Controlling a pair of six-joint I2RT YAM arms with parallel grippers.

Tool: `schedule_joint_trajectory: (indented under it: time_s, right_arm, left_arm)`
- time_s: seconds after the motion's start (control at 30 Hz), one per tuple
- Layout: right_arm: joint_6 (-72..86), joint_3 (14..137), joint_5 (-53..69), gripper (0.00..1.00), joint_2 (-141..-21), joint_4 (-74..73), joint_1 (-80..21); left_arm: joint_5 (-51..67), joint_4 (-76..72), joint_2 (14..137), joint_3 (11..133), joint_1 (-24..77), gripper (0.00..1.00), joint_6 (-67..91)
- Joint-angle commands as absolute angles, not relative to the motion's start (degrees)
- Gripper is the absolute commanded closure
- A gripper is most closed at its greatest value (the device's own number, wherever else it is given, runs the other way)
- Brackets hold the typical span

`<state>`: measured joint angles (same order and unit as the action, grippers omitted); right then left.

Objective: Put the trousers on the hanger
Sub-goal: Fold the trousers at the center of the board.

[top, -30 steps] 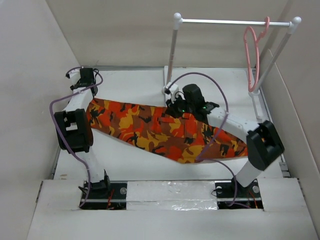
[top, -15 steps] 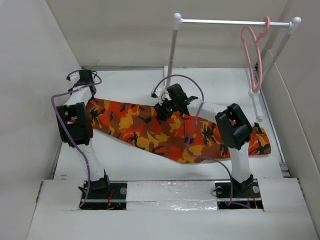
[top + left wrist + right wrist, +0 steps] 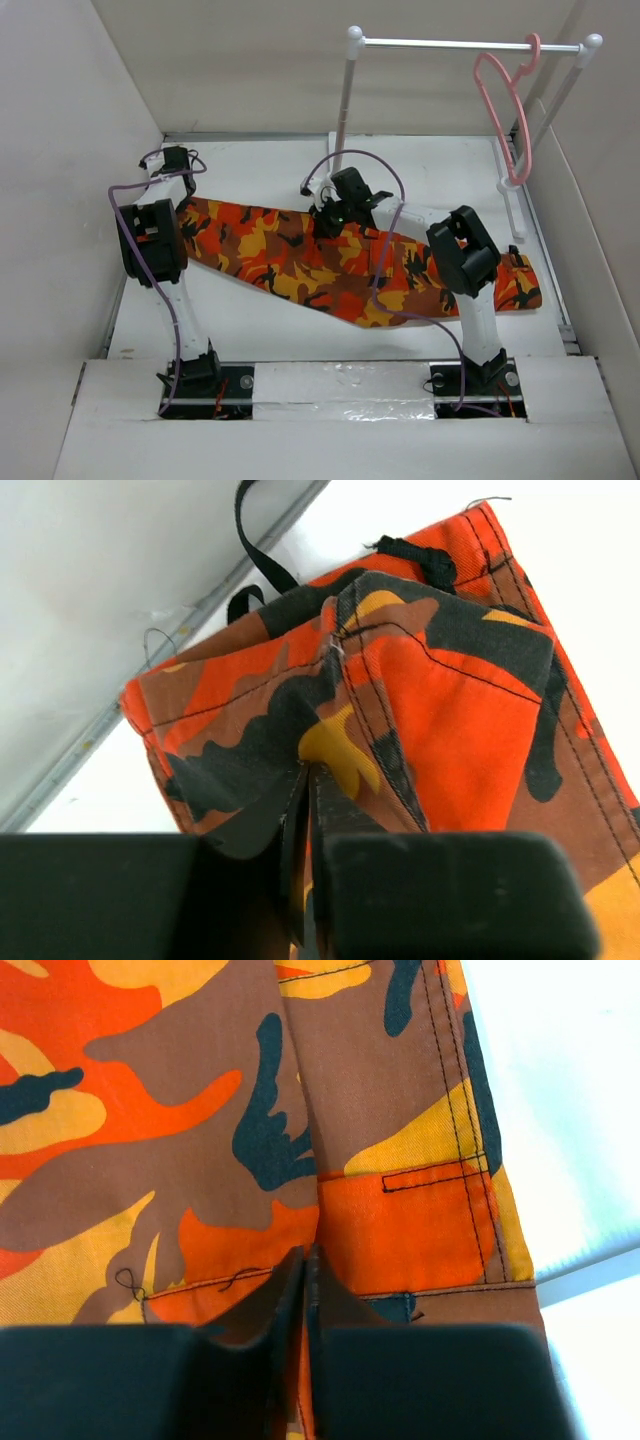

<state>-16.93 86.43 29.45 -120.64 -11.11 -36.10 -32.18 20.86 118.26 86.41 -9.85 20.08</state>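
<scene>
— Where to find the trousers [image 3: 300, 262]?

— Down flat on the white table [image 3: 260, 325], across its middle, between the two arms. Well apart from the hanger [image 3: 495, 130], hung by its hook at the right end of the rail [image 3: 450, 43] in the far right corner.

— Lying which way?

— Long axis left to right, slightly slanted: left end up toward the far left corner, right end nearer the front, close to the right wall. Narrow at the left, widest past the middle. Cannot tell from above which end is the waist.

— And close up, at the left end?

— From the left wrist: a stitched edge, folded and bunched upward, with black drawstrings [image 3: 415, 560] knotted on it and one black strap trailing toward the wall.

— Left gripper [image 3: 172, 165]?

— Over that left end. Clenched, with a fold of the camouflage cloth pinched between the fingers [image 3: 260, 820].

— Right gripper [image 3: 330, 222]?

— At the far edge of the trousers, near the middle of their length. Clamped too, fingers [image 3: 255, 1305] nipping a crease of the fabric, just beside an orange patch outlined in dark stitching.
</scene>
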Motion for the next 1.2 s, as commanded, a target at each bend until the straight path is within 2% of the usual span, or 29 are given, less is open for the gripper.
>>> schedule_joint_trajectory:
  time_s: [0.0, 0.4, 0.8, 0.83, 0.9, 0.93, 0.97, 1.03, 1.07, 1.1, 1.17]
  right_arm:
    - [-16.6, 87.9, 31.3, 1.0, -119.4, -9.9, -36.6]
    - [-12.7, 79.4, 30.5, 1.0, -107.7, -0.9, -35.4]
    - [-11.7, 78.6, 28.6, 1.0, -105.6, 1.5, -34.4]
    - [-11.8, 79.3, 28.9, 1.0, -106.4, 0.9, -33.8]
    - [-12.0, 80.2, 29.4, 1.0, -108.4, 0.4, -33.8]
    - [-12.0, 80.4, 29.4, 1.0, -109.0, 0.4, -33.8]
    - [-12.3, 80.7, 29.4, 1.0, -109.5, 0.4, -33.8]
    - [-12.6, 80.8, 29.2, 1.0, -110.4, 0.2, -33.8]
    - [-12.7, 80.6, 28.9, 1.0, -110.6, 0.3, -34.3]
    - [-12.8, 80.5, 28.8, 1.0, -110.6, 0.4, -34.3]
    - [-12.9, 80.2, 29.3, 1.0, -110.8, 0.8, -34.3]
  left_arm:
    - [-34.8, 21.1, 116.1, 88.3, -9.9, 1.0, 20.6]
    - [-38.4, 19.0, 105.4, 81.5, -9.9, 1.0, 23.4]
    - [-35.8, 12.6, 97.9, 76.6, -10.5, 1.0, 23.2]
    - [-31.1, 11.9, 98.3, 76.7, -10.5, 0.97, 20.7]
    - [-28.3, 15.8, 102.2, 81.0, -10.5, 0.83, 20.6]
    - [-25.5, 16.9, 104.0, 82.8, -10.5, 0.74, 20.8]
    - [-24.5, 17.5, 107.0, 85.5, -10.5, 0.61, 20.6]
    - [-24.6, 18.0, 109.1, 87.2, -9.1, 0.58, 20.8]
    - [-24.8, 17.5, 110.0, 87.5, -9.1, 0.47, 20.7]
    - [-24.4, 16.4, 110.5, 87.8, -9.1, 0.42, 20.6]
    - [-24.2, 16.2, 112.0, 89.1, -9.1, 0.38, 20.5]
